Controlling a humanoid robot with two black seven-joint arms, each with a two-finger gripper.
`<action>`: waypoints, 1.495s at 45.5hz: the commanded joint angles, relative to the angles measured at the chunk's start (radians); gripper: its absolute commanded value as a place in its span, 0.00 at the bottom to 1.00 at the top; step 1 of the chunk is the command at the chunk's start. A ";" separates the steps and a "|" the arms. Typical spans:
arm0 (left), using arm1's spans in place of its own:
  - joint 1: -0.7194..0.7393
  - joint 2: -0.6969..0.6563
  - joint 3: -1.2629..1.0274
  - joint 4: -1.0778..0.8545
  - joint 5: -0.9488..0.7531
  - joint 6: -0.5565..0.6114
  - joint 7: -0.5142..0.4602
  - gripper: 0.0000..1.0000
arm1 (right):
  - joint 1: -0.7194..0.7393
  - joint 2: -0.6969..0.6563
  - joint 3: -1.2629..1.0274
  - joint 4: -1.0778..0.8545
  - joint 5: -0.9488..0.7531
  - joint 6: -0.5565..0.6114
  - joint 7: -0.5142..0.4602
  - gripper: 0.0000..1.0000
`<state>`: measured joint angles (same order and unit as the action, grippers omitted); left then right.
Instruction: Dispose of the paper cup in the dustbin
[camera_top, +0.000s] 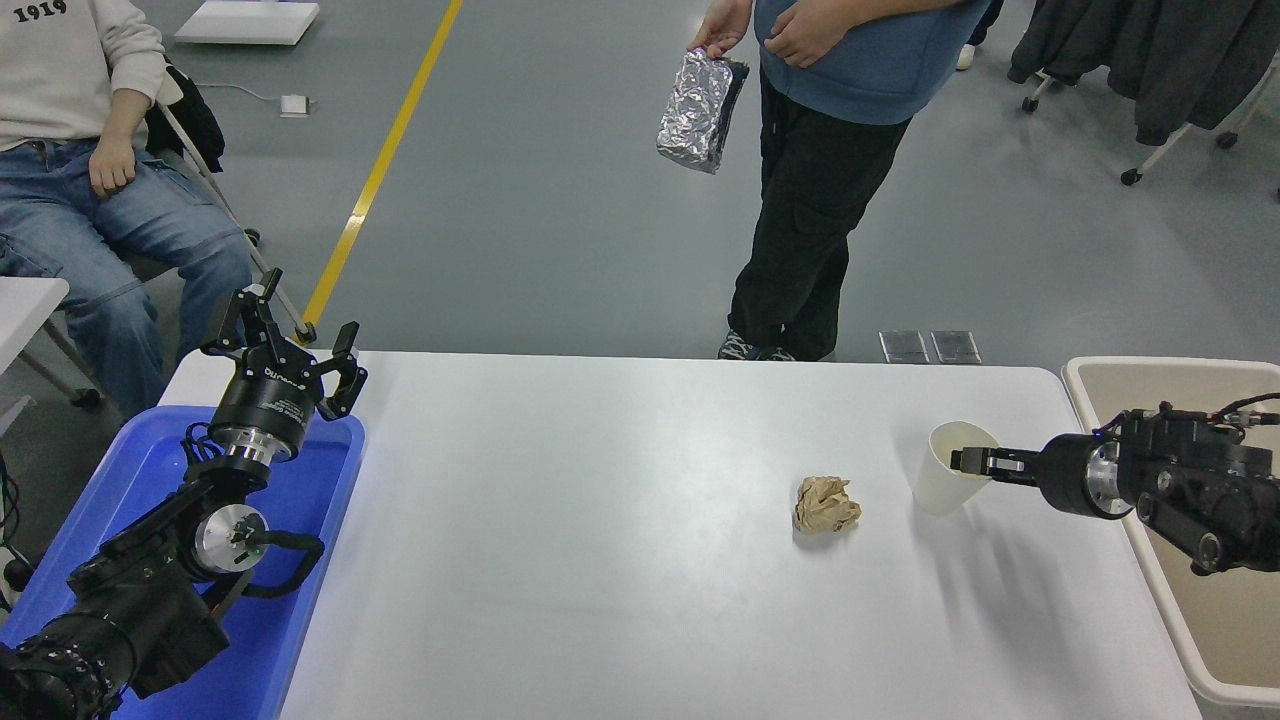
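Note:
The white paper cup stands tilted on the white table near its right end. My right gripper reaches in from the right and is shut on the cup's near rim, one finger inside the mouth. The beige dustbin sits just off the table's right edge, under and behind my right arm. My left gripper is parked at the lower left, open and empty.
A crumpled tan paper ball lies left of the cup. A blue tray sits under my left arm. A person stands at the far side holding a foil packet. Another person sits at the far left.

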<state>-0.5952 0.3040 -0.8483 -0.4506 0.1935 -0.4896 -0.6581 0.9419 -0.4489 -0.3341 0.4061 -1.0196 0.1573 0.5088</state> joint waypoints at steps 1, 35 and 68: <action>0.000 0.001 0.000 0.000 0.000 0.000 0.000 1.00 | 0.014 -0.002 -0.034 -0.007 0.003 0.001 0.019 0.00; 0.002 0.003 -0.001 0.000 0.000 -0.001 0.000 1.00 | 0.429 -0.369 -0.037 0.410 -0.005 0.263 0.086 0.00; 0.002 0.004 -0.005 0.000 0.001 -0.001 0.000 1.00 | 0.701 -0.609 -0.086 0.442 -0.019 0.433 0.074 0.00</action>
<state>-0.5938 0.3081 -0.8516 -0.4510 0.1942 -0.4909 -0.6581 1.6437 -0.9745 -0.4251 0.8784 -1.0532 0.5896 0.5863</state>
